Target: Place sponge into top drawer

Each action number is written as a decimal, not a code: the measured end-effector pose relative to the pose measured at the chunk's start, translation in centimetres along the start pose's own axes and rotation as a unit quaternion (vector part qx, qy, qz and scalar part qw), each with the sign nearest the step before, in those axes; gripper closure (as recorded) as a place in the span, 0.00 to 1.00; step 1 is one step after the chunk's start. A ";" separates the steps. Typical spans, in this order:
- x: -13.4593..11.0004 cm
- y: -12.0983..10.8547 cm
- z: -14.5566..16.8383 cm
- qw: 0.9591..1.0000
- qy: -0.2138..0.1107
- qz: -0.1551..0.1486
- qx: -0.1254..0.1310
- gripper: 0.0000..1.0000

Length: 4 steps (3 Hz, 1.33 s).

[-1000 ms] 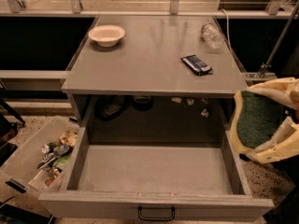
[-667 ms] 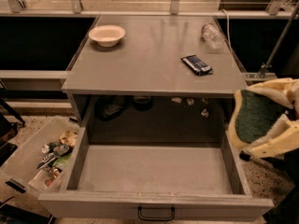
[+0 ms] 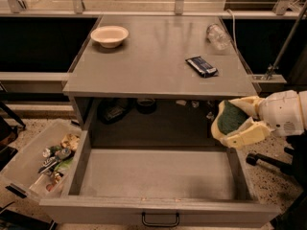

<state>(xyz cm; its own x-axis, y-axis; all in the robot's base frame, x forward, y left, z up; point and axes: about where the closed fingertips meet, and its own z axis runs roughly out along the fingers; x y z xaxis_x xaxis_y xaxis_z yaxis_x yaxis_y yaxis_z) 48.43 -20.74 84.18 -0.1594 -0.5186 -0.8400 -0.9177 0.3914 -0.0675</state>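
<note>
Sponge [image 3: 231, 119], bowed between the jaws of the gripper [image 3: 223, 123], judged light, soft and compressible, so a gentle hold on its edges suffices; drawer [image 3: 158, 210] stands open just below the jaws.

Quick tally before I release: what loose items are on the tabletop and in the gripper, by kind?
bowl: 1, on the tabletop
packet: 1, on the tabletop
bottle: 1, lying on the tabletop
sponge: 1, held in the gripper by the right side of the open drawer
Total: 4
</note>
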 end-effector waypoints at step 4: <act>14.8 -1.2 15.2 0.990 0.059 0.127 -0.019 1.00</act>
<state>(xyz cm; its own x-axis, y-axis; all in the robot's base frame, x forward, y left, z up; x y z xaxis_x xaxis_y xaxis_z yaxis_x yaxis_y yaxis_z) 52.72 -17.33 63.62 -0.4264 -0.4935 -0.7580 -0.8554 0.4923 0.1607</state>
